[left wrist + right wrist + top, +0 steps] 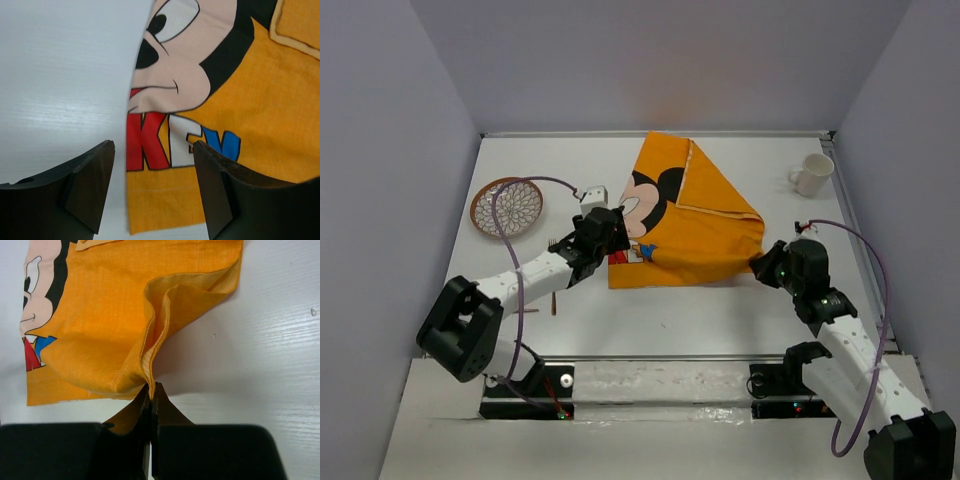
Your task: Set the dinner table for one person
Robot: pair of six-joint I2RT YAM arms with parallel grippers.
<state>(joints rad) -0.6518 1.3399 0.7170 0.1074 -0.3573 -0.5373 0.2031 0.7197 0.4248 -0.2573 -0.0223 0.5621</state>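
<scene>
Mug [811,173] stands upright at the far right corner of the bench [720,320], and its inside can't be read from here. A round woven dish [507,207] lies flat at far left, well apart from the mug. Between them sits the orange Mickey mat [685,215], its far part folded over. Left tool [152,195] is released, fingers spread astride the mat's left edge. Right tool [151,392] is clenched on the mat's right corner, the cloth bunched up off the surface. The white bench spans the middle of the view beneath the mug, dish and mat, and a wide strip of it lies between the mat's near edge and the 2 arm bases.
</scene>
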